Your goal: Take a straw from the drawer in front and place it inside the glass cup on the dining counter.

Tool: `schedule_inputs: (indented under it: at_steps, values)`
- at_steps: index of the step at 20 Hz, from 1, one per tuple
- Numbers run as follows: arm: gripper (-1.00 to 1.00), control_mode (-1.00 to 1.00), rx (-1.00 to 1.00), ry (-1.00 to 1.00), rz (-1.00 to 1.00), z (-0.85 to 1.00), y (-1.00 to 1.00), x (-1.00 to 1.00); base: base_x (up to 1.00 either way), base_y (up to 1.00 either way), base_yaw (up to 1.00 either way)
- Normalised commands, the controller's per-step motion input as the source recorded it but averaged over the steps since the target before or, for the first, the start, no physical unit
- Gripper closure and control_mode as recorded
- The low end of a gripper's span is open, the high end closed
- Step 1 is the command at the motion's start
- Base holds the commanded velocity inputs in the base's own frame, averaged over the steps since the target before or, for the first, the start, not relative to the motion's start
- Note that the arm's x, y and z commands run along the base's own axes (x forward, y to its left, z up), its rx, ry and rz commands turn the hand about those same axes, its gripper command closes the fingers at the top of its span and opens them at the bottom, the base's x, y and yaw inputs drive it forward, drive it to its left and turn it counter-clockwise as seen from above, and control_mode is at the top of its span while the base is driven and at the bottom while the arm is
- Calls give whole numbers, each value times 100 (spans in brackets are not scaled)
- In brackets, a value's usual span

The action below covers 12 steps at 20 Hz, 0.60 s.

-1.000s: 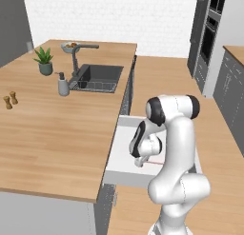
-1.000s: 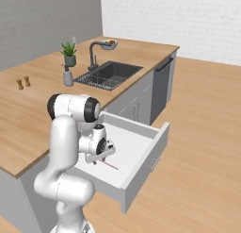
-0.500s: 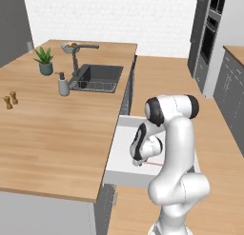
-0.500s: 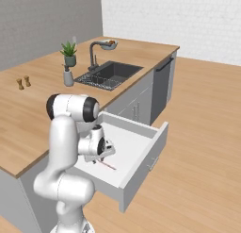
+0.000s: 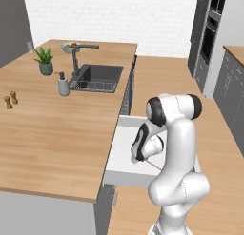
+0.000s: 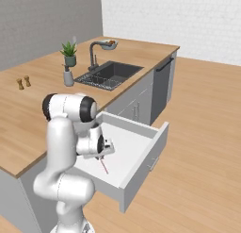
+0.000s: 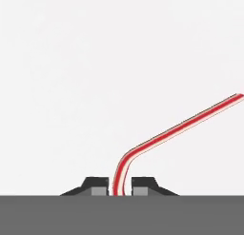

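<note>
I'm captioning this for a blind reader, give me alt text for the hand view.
The gripper, its two dark fingertips on either side of the straw near its bent end. The red-pink straw curves up from between them and runs off to the right over the white floor of the drawer.

Red-and-cream striped straw (image 7: 157, 136), white drawer (image 6: 141, 147) interior, light-wood dining counter (image 5: 52, 134)
</note>
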Motion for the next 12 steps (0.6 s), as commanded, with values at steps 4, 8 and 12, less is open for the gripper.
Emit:
schedule_inputs:
  at_steps: [4,8,12]
  values:
    - [100,-100,0,0,-11,62,-19,16,0,0,0]
    - [100,-100,1,0,-6,100,-42,0,0,0,0]
    - [100,-100,8,0,-6,100,-66,0,0,0,0]
